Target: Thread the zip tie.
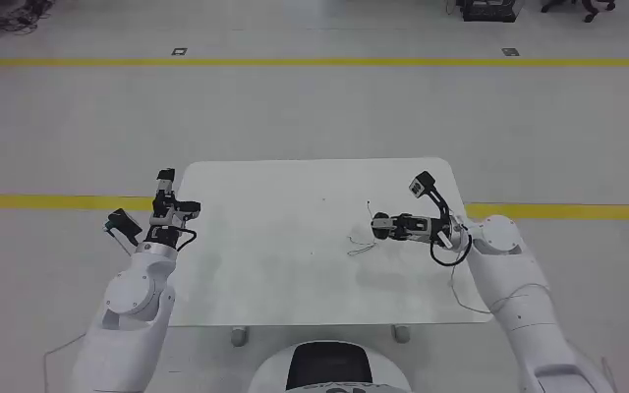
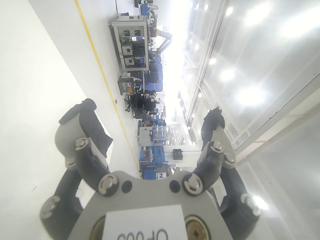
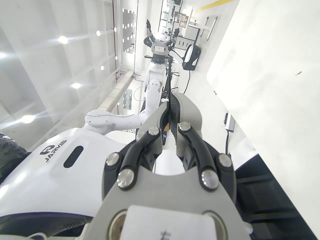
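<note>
A thin black zip tie (image 3: pixel 170 81) is pinched between the fingers of my right gripper (image 3: pixel 170 101), which is shut on it. The strap sticks straight out past the fingertips. From above, the right gripper (image 1: pixel 377 226) hovers over the right half of the white table (image 1: pixel 285 275), pointing left. The zip tie (image 1: pixel 362 246) is held well above the tabletop. My left gripper (image 1: pixel 173 195) sits at the table's left edge, well away from the tie. In its own wrist view the left gripper (image 2: pixel 150 111) is open with nothing between its fingers (image 2: pixel 87 121).
The table's rounded far corners lie near yellow floor lines (image 1: pixel 314 62). A loose cable (image 1: pixel 462 285) trails by the right arm at the table's right edge. The left gripper (image 3: pixel 160 38) also appears far off across the table in the right wrist view.
</note>
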